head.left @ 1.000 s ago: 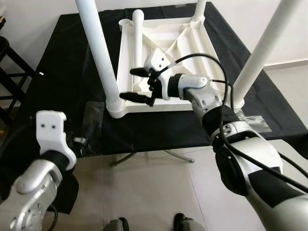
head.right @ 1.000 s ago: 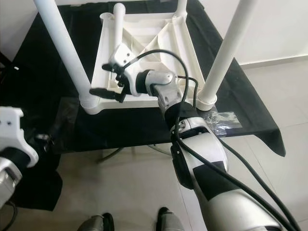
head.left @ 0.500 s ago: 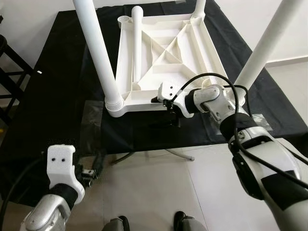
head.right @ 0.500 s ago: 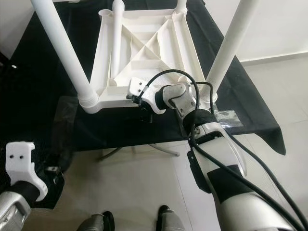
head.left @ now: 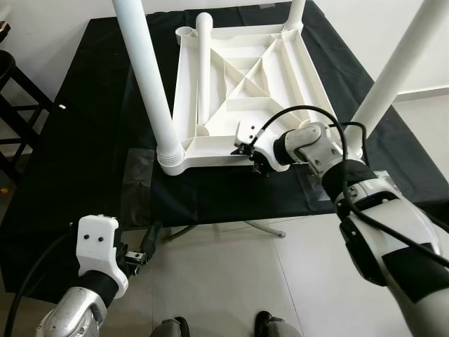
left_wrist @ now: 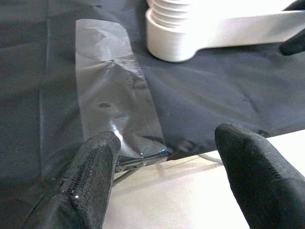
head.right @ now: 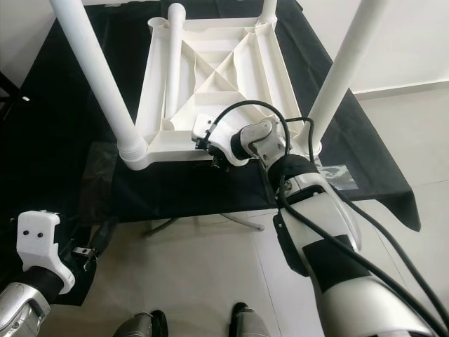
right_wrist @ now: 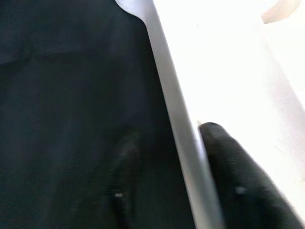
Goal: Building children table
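The white children's table point(head.left: 280, 77) lies upside down on a black cloth point(head.left: 91, 140). Three legs stand screwed in: front left point(head.left: 151, 84), front right point(head.left: 393, 77) and one at the back right. A fourth, loose leg point(head.left: 203, 70) lies inside the underside along its left wall. My right gripper point(head.left: 256, 160) is at the near rim point(right_wrist: 183, 143), fingers astride it, one fingertip point(right_wrist: 233, 186) on the white side. My left gripper point(left_wrist: 167, 143) hangs low by the cloth's front edge, open and empty, facing a strip of clear tape.
A dark stool frame point(head.left: 17, 112) stands at the far left. More clear tape point(head.left: 375, 179) lies on the cloth at the right corner. The support table's metal foot point(head.left: 263, 227) shows on the tiled floor under the cloth.
My right gripper came down from over the inside of the tabletop to its near rim and is open astride it. The left arm sank and its gripper swung forward toward the cloth's edge.
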Robot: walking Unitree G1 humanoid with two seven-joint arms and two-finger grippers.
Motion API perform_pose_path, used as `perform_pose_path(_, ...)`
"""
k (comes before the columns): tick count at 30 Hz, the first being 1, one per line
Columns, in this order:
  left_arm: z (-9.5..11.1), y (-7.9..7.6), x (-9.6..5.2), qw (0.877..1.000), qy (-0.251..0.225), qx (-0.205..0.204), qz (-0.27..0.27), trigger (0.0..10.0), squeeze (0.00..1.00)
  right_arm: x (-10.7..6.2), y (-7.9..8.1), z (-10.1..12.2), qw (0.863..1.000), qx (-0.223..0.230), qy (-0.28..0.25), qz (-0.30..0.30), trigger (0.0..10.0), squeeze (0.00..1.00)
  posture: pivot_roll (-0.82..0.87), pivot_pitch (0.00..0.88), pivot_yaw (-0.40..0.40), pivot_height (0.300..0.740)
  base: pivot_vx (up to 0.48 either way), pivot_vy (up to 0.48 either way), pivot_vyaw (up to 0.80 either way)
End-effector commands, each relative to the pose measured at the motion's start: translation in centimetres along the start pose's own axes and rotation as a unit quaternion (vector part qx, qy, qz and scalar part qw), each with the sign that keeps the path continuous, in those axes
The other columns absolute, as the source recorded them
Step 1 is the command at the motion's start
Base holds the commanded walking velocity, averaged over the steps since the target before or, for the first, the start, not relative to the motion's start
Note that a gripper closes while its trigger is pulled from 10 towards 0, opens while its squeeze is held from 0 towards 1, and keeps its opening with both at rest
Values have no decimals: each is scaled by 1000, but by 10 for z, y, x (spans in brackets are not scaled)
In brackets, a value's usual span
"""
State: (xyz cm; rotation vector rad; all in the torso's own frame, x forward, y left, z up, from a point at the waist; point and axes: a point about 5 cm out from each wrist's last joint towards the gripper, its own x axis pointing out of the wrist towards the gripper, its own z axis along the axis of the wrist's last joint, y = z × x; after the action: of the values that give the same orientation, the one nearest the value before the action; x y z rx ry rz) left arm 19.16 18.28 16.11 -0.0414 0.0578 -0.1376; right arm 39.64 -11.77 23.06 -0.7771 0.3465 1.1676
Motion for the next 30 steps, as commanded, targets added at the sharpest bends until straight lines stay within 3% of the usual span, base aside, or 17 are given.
perform_pose_path(1, -7, 2, -2, 1000, 12, 1, 1, 10000, 0, 1, 5, -4, 999, -16, 17, 41, 0, 0, 45, 187, 13, 740, 0, 0, 0)
perform_pose_path(3, -8, 2, -2, 1000, 11, 1, 0, 10000, 0, -2, 5, -6, 998, -26, 25, 48, 0, 0, 45, 187, 13, 740, 0, 0, 0)
perform_pose_path(7, -8, 3, -1, 1000, 7, 1, -4, 10000, 0, -24, 8, -18, 986, -88, 74, 122, 0, 0, 31, 190, 11, 740, 0, 0, 0)
perform_pose_path(13, -9, 4, 0, 1000, 6, 0, -5, 10000, 0, -34, 9, -27, 976, -116, 114, 147, 0, 0, 21, 190, 12, 740, 0, 0, 0)
perform_pose_path(14, -10, 4, 1, 1000, 4, -1, -7, 10000, 0, -53, 7, -42, 956, -154, 195, 158, 0, 0, 10, 187, 13, 740, 0, 0, 0)
perform_pose_path(16, -10, 4, 1, 1000, 4, -2, -8, 10000, 0, -60, 6, -47, 948, -165, 222, 160, 0, 0, 10, 187, 13, 740, 0, 0, 0)
perform_pose_path(21, -11, 5, 3, 1000, 0, -2, -10, 10000, 0, -90, -7, -64, 921, -185, 328, 101, 0, 0, 3, 183, 15, 740, 0, 0, 0)
perform_pose_path(26, -11, 5, 4, 1000, -2, -2, -11, 10000, 0, -101, -12, -69, 908, -196, 366, 66, 0, 0, 1, 182, 14, 740, 0, 0, 0)
perform_pose_path(27, -10, 5, 5, 1000, -3, -1, -11, 10000, 0, -102, -15, -68, 911, -198, 358, 45, 10000, 0, 0, 182, 14, 740, 0, 0, 0)
perform_pose_path(28, -10, 4, 5, 1000, -4, -1, -11, 10000, 0, -101, -19, -63, 917, -206, 341, 5, 10000, 898, -1, 181, 14, 740, 0, 0, 0)
perform_pose_path(29, -10, 4, 5, 1000, -4, -1, -11, 10000, 0, -101, -19, -63, 917, -206, 341, 5, 10000, 898, -1, 181, 14, 740, 0, 0, 0)
perform_pose_path(30, -10, 4, 6, 1000, -5, -1, -11, 10000, 0, -100, -28, -56, 923, -209, 316, -71, 10000, 1000, -1, 181, 14, 740, 0, 0, 0)
